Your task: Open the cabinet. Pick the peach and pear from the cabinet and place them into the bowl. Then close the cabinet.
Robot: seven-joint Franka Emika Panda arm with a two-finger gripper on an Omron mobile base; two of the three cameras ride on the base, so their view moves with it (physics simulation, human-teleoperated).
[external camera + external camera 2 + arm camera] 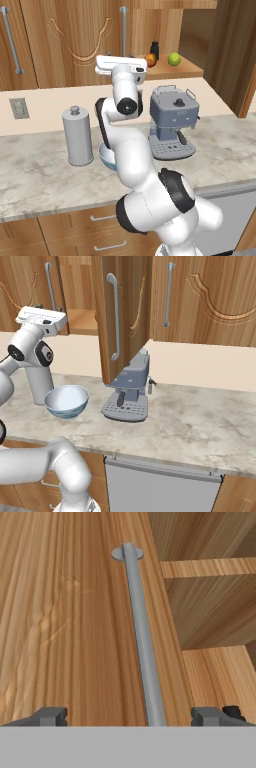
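Brown wood-grain cabinet (75,40) w/ silver handle (142,637) — red-orange peach (151,60), green pear (174,59).

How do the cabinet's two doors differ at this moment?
The right door is swung open, edge-on toward the counter; the left door is shut flat. The open side exposes the shelf with the peach and the pear; the shut side hides its half. Both are brown wood with long silver bar handles.

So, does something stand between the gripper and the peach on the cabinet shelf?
Yes. The gripper is open, facing the closed left cabinet door at its bar handle. The peach sits beyond that door's edge on the exposed shelf, beside the pear.
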